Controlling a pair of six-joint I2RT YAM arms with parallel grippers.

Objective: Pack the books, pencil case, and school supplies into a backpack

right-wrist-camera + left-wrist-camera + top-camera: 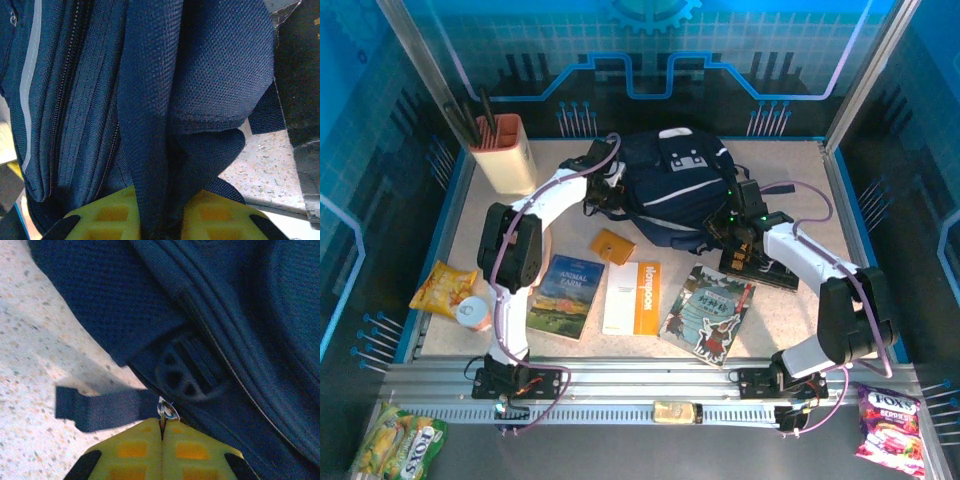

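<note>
Backpack (670, 190), left pincer (161, 429) pinching zipper ring (167, 411)

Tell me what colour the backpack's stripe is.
Pale grey stripe on the navy backpack; right wrist view shows it best.

"ANIMAL FARM" on blue-green book (565, 295); "FOX'S" on candy bag (890, 425)

Left end effector (161, 432) low in frame, yellow fingers (132, 450) pressed together, tips nipping a small metal ring (168, 411) on the backpack (240, 315), black plastic buckle (187, 371) just above the ring, navy strap tab (100, 408) lying leftward on the speckled counter (35, 365)
</note>
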